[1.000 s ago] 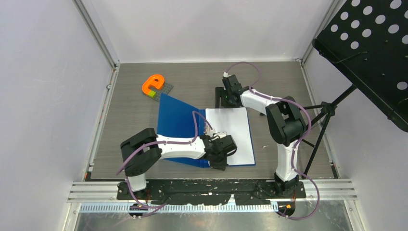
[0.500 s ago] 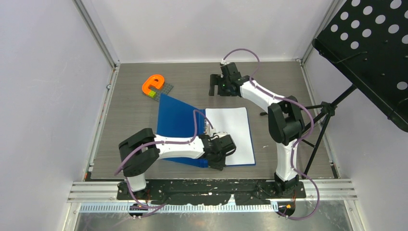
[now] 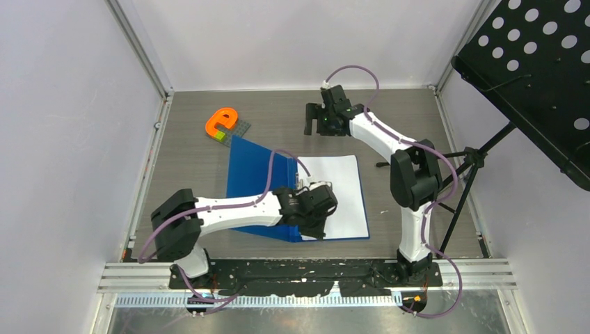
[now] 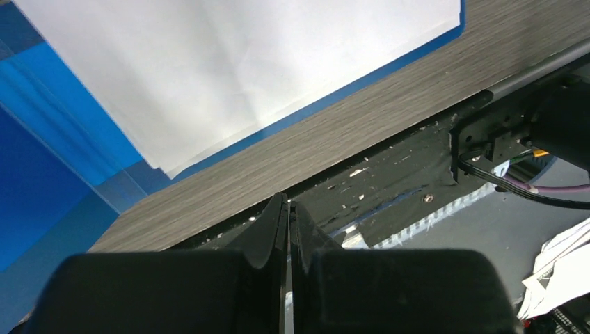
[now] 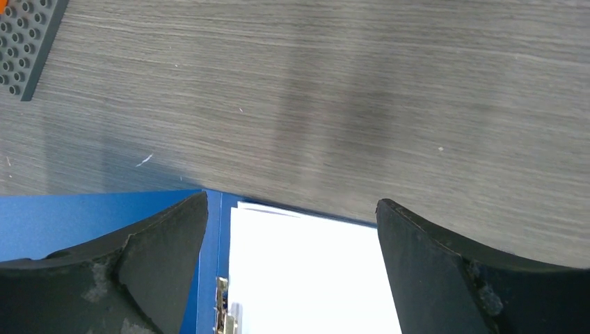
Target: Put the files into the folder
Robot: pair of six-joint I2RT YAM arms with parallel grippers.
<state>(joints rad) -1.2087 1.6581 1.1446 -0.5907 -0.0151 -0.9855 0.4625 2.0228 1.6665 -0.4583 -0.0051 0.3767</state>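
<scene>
Grey wood-grain table (image 3: 181, 160) filled the floor of a white-walled booth, with both arm bases at its near edge. Closest to them, the left gripper (image 3: 313, 226) stood by the near edge of the folder (image 3: 254, 174). Its fingers (image 4: 275, 229) were pressed together, with nothing visible between them.

The folder lay open in the middle of the table. Its left cover was tilted up and its right half lay flat. The files (image 3: 341, 188) lay on this right half, white and blank, with a blue border showing around them. A metal clip (image 5: 222, 306) sat along the spine.

Beyond the far edge of the folder, the right gripper (image 3: 314, 120) hung above the bare table with its jaws wide apart and empty.

Farther to the left, an orange piece (image 3: 221, 122) rested on a grey studded plate (image 3: 240, 127). A black perforated stand (image 3: 543, 62) stood inside, on the right.
</scene>
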